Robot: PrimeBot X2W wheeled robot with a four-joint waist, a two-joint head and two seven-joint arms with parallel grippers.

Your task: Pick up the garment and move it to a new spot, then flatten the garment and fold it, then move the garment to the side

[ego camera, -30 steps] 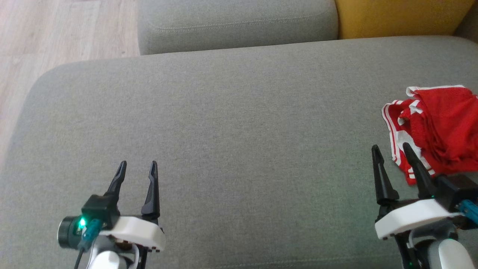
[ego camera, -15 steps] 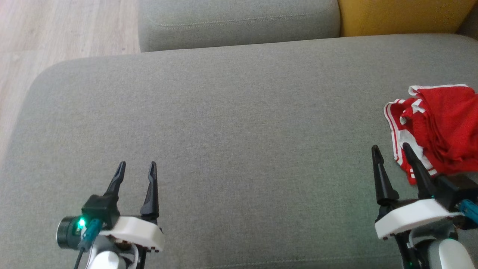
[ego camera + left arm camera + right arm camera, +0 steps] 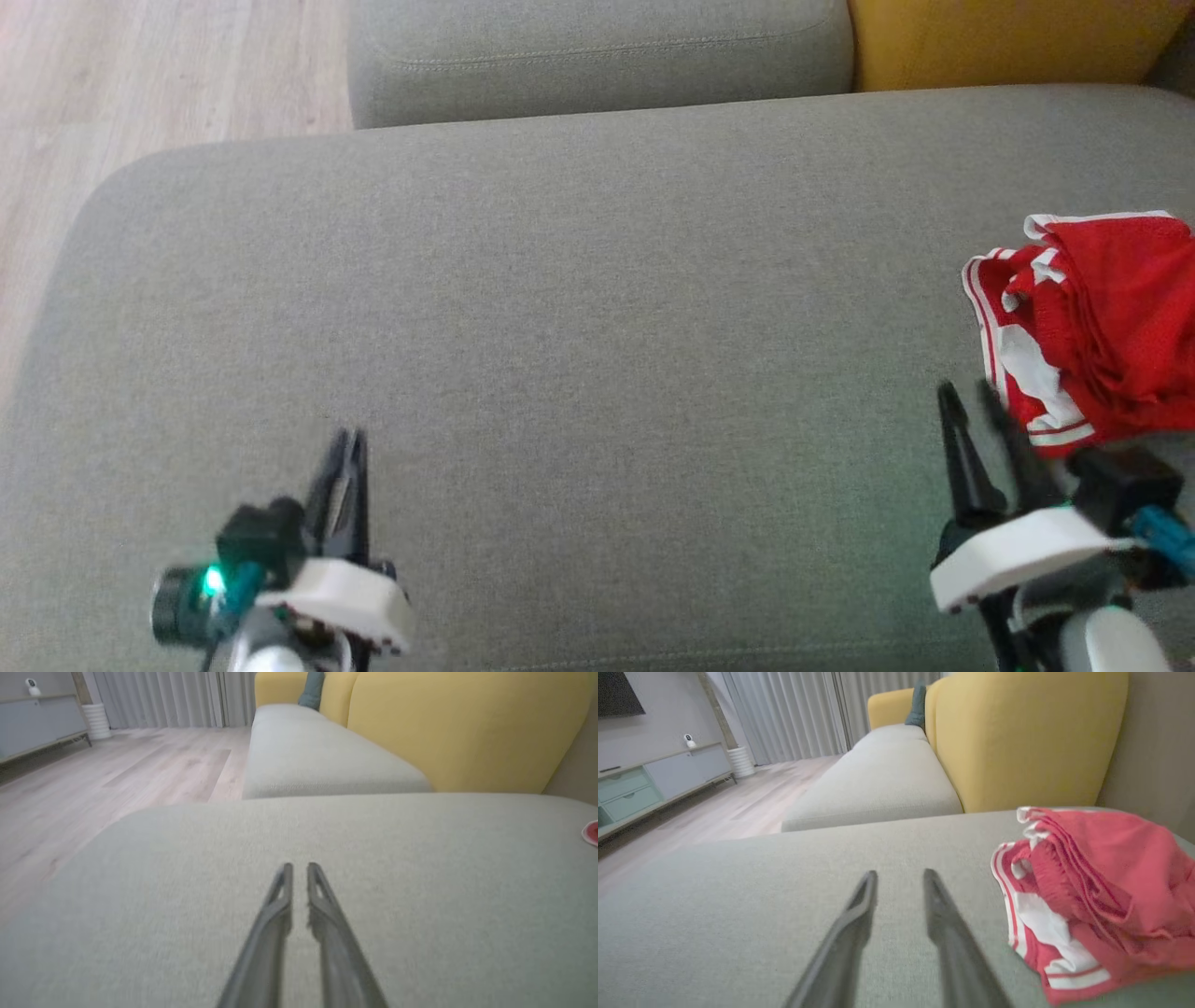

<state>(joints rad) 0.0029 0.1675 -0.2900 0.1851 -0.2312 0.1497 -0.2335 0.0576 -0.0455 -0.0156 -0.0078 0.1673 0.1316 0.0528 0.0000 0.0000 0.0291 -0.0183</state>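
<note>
Floor: pale wood boards lie beyond the seat's left edge.
Left gripper: the left gripper hangs over the near-left part of the seat. Its dark fingers are drawn narrow, with a thin slit between the tips and nothing in it (the head view blurs it).
Seat: a broad grey sofa seat carries the work.
Back cushions: a grey cushion runs along the far edge, and a yellow cushion sits at the far-right corner.
Right gripper: the right gripper is at the near edge towards the right. Its fingers stand moderately apart and hold nothing.
Garment: the red garment with white stripes lies crumpled at the seat's right edge, just beside the right gripper's tips.
</note>
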